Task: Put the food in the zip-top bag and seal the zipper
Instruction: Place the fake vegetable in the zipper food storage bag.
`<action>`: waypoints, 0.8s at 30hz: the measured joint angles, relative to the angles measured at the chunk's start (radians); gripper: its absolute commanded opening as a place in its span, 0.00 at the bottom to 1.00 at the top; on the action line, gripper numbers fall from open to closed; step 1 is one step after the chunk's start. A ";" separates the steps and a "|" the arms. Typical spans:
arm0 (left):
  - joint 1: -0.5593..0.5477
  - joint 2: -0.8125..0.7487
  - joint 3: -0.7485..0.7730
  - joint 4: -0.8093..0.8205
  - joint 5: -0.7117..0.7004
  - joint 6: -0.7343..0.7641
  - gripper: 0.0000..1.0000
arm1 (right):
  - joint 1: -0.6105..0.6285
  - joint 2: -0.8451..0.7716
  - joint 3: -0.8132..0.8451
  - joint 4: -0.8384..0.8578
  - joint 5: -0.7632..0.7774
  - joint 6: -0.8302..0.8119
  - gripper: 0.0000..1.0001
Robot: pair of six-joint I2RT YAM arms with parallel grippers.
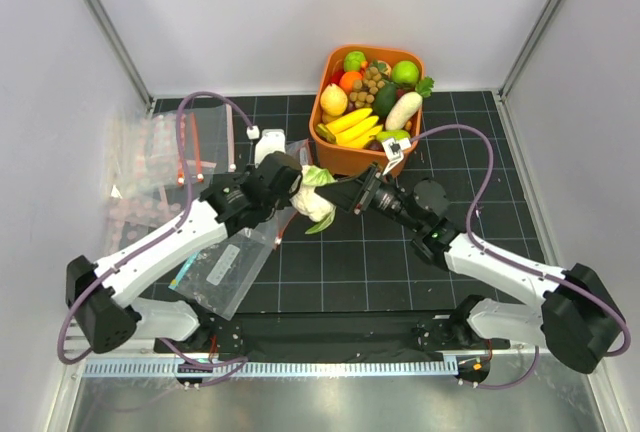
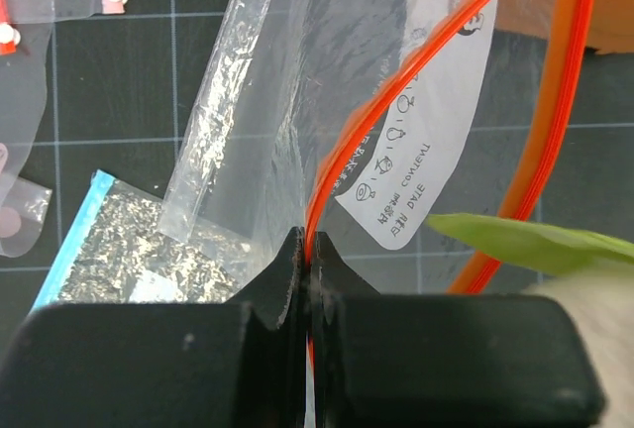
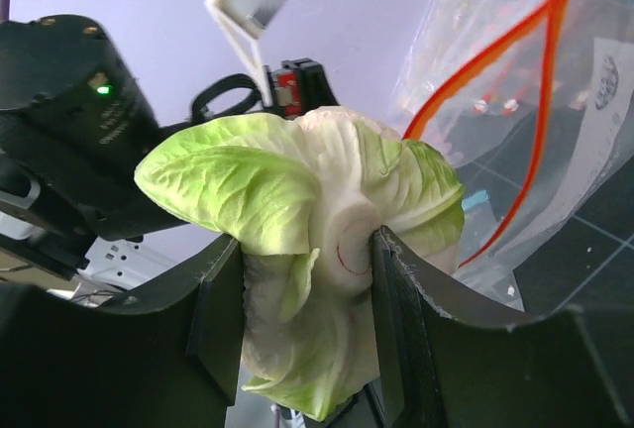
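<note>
Red-orange zipper [image 2: 396,81] of the clear bag [image 2: 287,101] stands open in a wide loop, and the two sides of the strip are apart. The left gripper [image 2: 305,250] is fully closed on one side of this strip, with the thin plastic pinched between its black fingers [image 2: 267,284], so that the bag is lifted from the mat [image 1: 380,272]. A white label [image 2: 426,151] with printed text shows through the plastic.

The right gripper [image 3: 307,299] is about half open and clamps the cauliflower [image 3: 327,250] between its two fingers [image 3: 223,309]; the green leaves point toward the wrist camera and the white part lies behind them. In the top view the cauliflower [image 1: 315,202] hangs between the two grippers, just beside the left one [image 1: 283,176]. In the left wrist view one leaf [image 2: 525,245] and a piece of the white head reach up to the mouth of the bag, but it is not possible to tell if they have passed the strip.

The other food lies in the orange basket [image 1: 345,157] at the far side of the mat, among it a yellow fruit [image 1: 334,100] and a cluster of brown balls [image 1: 368,82]. A second bag with a teal strip [image 1: 215,272] lies flat under the left arm.
</note>
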 measured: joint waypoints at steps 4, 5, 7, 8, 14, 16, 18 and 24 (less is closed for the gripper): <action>0.000 -0.067 -0.029 0.030 0.034 -0.003 0.01 | 0.011 0.054 -0.004 0.068 0.006 0.029 0.18; 0.001 -0.080 -0.037 0.040 0.042 -0.003 0.01 | 0.013 0.063 -0.004 0.076 0.009 0.034 0.18; 0.001 -0.097 -0.053 0.060 0.066 -0.003 0.00 | 0.014 0.072 -0.004 0.080 0.019 0.036 0.18; 0.001 -0.102 -0.058 0.066 0.074 -0.003 0.00 | 0.015 0.075 -0.004 0.079 0.024 0.036 0.18; 0.000 -0.150 -0.110 0.156 0.167 -0.002 0.00 | 0.018 0.079 -0.004 0.066 0.062 0.036 0.18; 0.000 -0.176 -0.130 0.188 0.193 0.001 0.00 | 0.018 0.079 -0.004 0.045 0.079 0.038 0.18; 0.000 -0.200 -0.147 0.218 0.212 0.006 0.00 | 0.018 0.079 -0.004 0.021 0.099 0.039 0.18; 0.000 -0.227 -0.166 0.258 0.234 0.028 0.00 | 0.018 0.071 -0.003 -0.032 0.132 0.036 0.18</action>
